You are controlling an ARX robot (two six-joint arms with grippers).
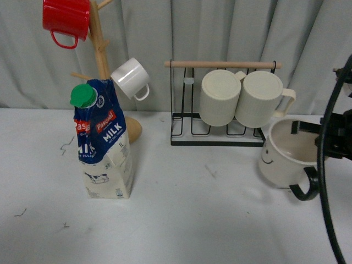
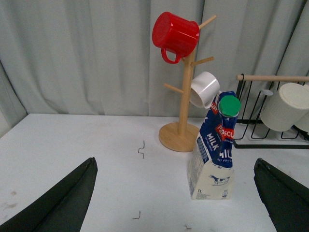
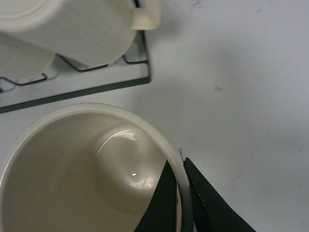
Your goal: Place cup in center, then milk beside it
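White table, cup rim pinched inside right hand

On white table: milk carton left, wooden mug tree behind it, wire rack at back, cup right.

we read "milk" in white capitals on the blue side of the milk, and again on the side next to it, where only "mil" shows. its red band carries white letters starting "pas"; the rest we cannot tell. the fine print lower down is too small for us. the cup bears a small black smiley.
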